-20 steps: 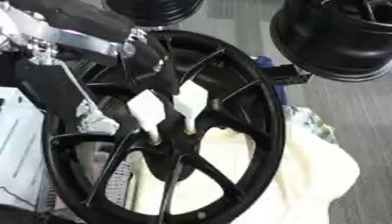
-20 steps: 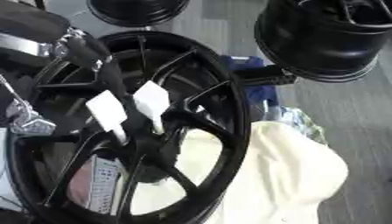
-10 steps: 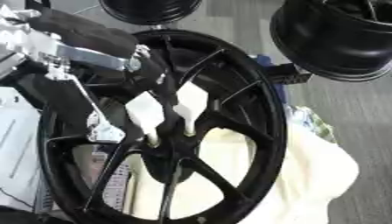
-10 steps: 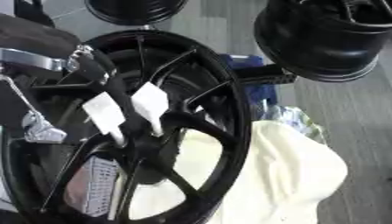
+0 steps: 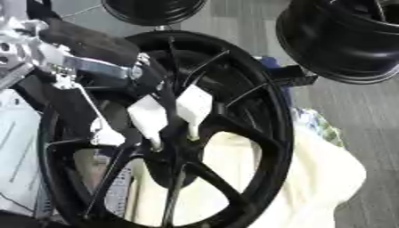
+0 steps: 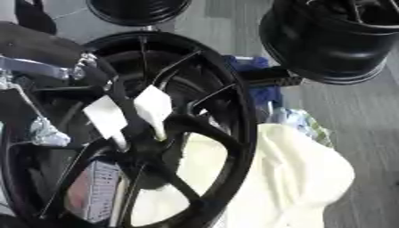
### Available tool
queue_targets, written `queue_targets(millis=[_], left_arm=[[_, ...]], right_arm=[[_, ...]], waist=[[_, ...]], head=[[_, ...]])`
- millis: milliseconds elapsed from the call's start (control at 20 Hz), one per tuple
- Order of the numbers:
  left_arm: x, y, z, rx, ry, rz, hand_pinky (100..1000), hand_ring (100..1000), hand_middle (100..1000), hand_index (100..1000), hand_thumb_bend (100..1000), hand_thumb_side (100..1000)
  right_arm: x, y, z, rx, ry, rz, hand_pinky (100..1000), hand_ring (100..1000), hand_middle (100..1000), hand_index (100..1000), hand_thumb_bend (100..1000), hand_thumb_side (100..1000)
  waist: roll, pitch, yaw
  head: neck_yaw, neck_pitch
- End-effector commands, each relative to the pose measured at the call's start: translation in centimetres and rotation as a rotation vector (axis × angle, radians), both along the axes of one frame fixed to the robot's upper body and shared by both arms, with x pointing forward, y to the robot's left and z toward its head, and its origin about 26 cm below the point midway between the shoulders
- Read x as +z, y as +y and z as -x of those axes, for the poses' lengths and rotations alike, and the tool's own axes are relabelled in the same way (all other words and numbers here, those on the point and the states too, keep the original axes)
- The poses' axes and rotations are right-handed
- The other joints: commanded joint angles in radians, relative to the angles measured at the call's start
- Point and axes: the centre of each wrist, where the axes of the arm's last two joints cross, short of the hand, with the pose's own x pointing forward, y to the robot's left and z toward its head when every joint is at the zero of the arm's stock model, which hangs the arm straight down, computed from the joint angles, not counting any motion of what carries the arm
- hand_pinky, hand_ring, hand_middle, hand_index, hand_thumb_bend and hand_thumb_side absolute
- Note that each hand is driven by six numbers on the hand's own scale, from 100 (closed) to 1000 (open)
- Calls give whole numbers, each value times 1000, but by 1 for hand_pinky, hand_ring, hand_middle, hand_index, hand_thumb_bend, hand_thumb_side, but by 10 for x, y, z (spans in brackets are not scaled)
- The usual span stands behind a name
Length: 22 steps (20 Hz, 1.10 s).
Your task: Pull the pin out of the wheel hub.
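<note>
The left hand (image 5: pixel 117 89) reaches in from the upper left over the black wheel (image 5: pixel 265 133), its dark fingers close to the hub (image 5: pixel 175 149). Whether they pinch the pin I cannot tell; the pin itself cannot be made out. Right of the hand, cream cloth (image 5: pixel 319 173) lies under the rim. Beyond it stands another black rim (image 5: pixel 343 40).

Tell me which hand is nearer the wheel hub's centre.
Left. The left hand reaches in from the upper left, its dark fingers near the centre of the wheel hub. The right hand shows in neither view.
</note>
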Motion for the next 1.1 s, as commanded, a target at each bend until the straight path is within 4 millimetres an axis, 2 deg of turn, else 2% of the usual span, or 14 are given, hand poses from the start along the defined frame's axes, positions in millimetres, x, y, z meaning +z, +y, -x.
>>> queue_targets(millis=[50,500,800,1100], left_arm=[[9,4,-2,11,-48,-3,835,819,737,851,252,229],[4,8,-15,41,-66,-18,822,799,706,840,241,192],[-1,8,-20,34,-51,-20,816,779,675,827,228,200],[-8,7,-24,18,-41,-39,818,789,703,843,265,191]], right_arm=[[11,0,3,-125,-36,-46,458,632,689,849,307,301],[10,1,3,-114,-40,-59,456,631,688,849,306,304],[9,0,3,-108,-47,-66,456,630,688,849,305,304],[9,0,4,-105,-54,-73,455,627,685,847,304,305]], waist=[[-1,-13,-2],[-4,-9,-3],[-4,-8,-3],[-4,-6,-6]], head=[[4,-14],[6,-22],[6,-23],[10,-25]])
